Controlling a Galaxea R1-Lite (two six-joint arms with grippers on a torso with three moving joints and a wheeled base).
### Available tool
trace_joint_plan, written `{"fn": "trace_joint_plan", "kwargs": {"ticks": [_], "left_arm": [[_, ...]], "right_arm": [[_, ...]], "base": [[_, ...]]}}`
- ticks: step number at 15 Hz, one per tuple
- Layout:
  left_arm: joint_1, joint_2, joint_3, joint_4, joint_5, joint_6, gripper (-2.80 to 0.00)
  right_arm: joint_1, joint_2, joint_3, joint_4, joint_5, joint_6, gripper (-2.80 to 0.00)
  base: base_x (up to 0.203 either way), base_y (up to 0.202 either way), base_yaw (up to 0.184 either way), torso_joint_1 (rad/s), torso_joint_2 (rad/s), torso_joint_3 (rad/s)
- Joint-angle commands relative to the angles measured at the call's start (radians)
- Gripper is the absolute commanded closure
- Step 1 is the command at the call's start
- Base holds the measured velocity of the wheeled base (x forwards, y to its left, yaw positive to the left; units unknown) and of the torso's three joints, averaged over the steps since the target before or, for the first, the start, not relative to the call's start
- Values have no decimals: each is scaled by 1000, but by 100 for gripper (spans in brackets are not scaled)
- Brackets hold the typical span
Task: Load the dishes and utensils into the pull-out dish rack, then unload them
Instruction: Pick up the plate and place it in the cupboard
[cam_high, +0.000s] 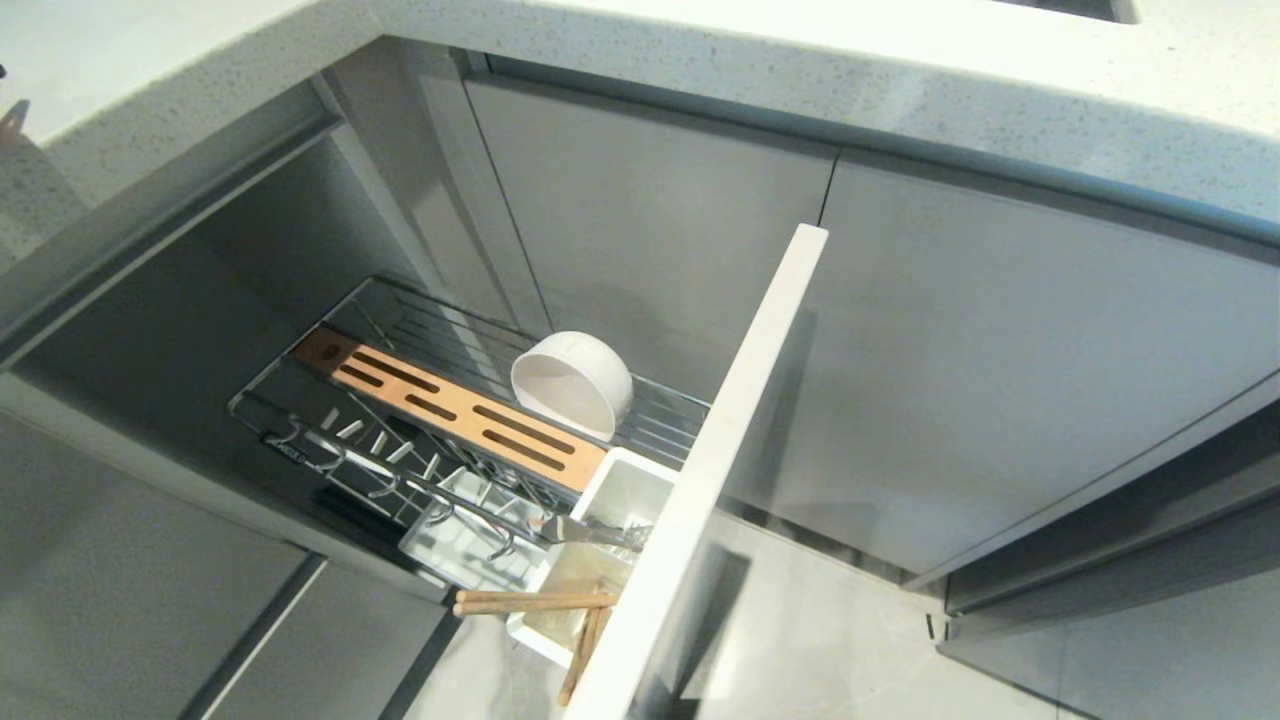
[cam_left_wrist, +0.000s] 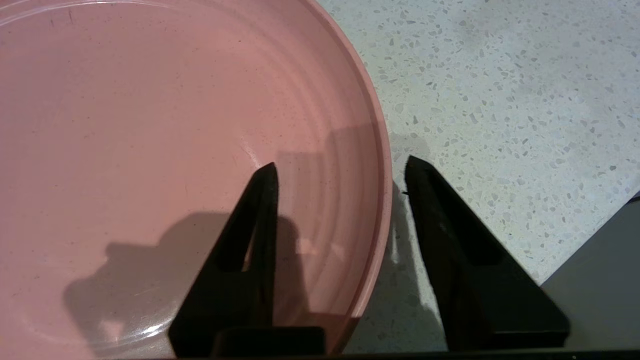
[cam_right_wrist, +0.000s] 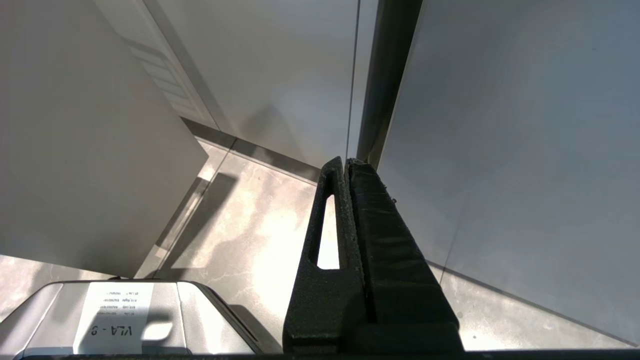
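Black wedge-shaped left gripper (cam_left_wrist: 340, 167) fingers apart, straddling smooth round salmon plate (cam_left_wrist: 150, 150) rim on speckled countertop (cam_left_wrist: 500, 100).

The left gripper (cam_left_wrist: 340, 170) has two matte black, wedge-shaped fingers (cam_left_wrist: 250, 240), each tapering to a narrow tip and pierced by a long slot. The right gripper (cam_right_wrist: 346, 162) has the same black fingers (cam_right_wrist: 330, 260), with a rough, grainy surface and a slim slot. Behind it shows a rounded grey body panel (cam_right_wrist: 210, 310) bearing a white label (cam_right_wrist: 117, 317) printed "VLA - 9".
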Motion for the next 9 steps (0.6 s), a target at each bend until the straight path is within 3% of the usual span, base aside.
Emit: {"fn": "trace_joint_plan", "kwargs": {"ticks": [1,9], "left_arm": [[0,-1,1,1,3,-2,0],[0,-27,3,2,4,1,0]], "right_arm": [[0,1,2,0,0,0,0],[0,1,2,0,0,0,0]], "base": [[0,0,0,0,0,0],[0,0,0,0,0,0]]}}
